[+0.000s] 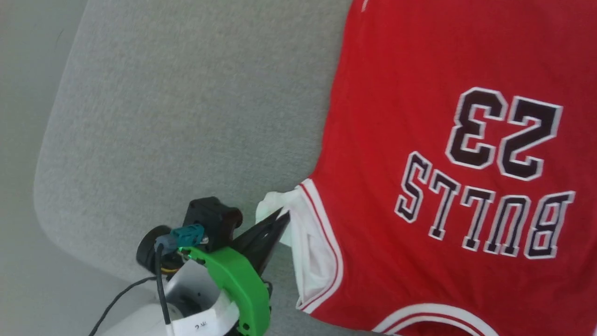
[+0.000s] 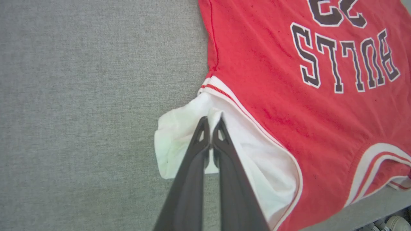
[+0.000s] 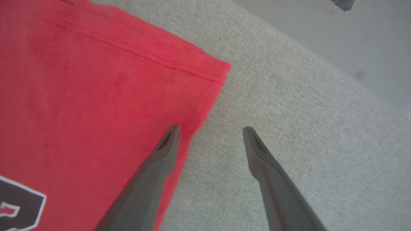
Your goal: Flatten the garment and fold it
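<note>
The garment lies spread on the grey padded table, its black "BULLS 23" print upside down in the head view. Its white sleeve is bunched at the left side. My left gripper is shut, its tips pinching a raised fold of that sleeve. In the right wrist view my right gripper stands open just above the side edge of the garment, near its hem corner. One of its fingers is over red cloth and the other over bare table.
Bare grey table stretches left of the garment. The table's rounded corner and the pale floor lie at the left of the head view. The table edge and floor run across the right wrist view's upper right.
</note>
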{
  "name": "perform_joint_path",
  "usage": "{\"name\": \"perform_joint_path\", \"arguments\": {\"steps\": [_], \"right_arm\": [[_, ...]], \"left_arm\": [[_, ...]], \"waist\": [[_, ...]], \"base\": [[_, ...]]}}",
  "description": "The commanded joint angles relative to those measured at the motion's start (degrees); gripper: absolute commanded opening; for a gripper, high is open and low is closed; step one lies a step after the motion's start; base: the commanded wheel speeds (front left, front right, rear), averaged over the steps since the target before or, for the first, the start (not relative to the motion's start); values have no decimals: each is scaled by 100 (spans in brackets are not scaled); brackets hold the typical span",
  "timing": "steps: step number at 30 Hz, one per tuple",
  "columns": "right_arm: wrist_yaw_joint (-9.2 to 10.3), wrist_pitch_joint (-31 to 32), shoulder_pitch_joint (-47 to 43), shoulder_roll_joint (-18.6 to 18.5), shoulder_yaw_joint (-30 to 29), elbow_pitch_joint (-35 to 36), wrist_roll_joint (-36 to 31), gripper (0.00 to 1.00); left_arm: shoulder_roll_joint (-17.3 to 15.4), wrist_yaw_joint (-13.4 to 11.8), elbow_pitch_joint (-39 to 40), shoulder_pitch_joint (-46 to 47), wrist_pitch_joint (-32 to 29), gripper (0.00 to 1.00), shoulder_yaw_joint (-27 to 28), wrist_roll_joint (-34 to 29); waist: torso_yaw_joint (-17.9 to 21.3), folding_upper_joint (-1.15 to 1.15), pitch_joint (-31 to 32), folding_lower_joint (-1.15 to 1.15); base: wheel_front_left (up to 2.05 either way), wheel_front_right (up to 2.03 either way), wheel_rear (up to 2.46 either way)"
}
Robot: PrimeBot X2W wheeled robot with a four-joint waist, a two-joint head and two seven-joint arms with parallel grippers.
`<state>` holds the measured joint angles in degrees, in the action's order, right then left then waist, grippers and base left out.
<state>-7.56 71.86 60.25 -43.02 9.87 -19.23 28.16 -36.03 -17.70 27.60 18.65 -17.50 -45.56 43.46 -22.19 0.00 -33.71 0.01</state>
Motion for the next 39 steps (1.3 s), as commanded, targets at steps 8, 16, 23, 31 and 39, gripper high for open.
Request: {"name": "perform_joint_path", "arguments": {"steps": [8, 16, 23, 31, 39], "right_arm": [[8, 104, 190, -285, 279, -266, -174, 100], [8, 405, -142, -514, 588, -139, 67, 0], [8, 322, -381, -662, 597, -108, 180, 0], [8, 32, -933, -642, 719, -310, 412, 0], [8, -416, -2065, -592, 872, -179, 1231, 0]], "left_arm": [[183, 21, -66, 155, 173, 0, -10, -94], [229, 34, -156, 128, 235, 0, -20, -60], [193, 22, -259, 137, 220, 0, 25, -14], [108, -29, -406, 140, 77, 0, 55, 62], [52, -237, -603, 8, -65, 0, 199, 301]], "waist": [[-521, 0, -534, -1], [-556, 0, -570, -1], [-447, 0, -351, -1], [-43, 0, 338, -1], [699, 0, 1392, -1]], "base": [[0, 0, 0], [0, 0, 0], [0, 0, 0], [0, 0, 0], [0, 0, 0]]}}
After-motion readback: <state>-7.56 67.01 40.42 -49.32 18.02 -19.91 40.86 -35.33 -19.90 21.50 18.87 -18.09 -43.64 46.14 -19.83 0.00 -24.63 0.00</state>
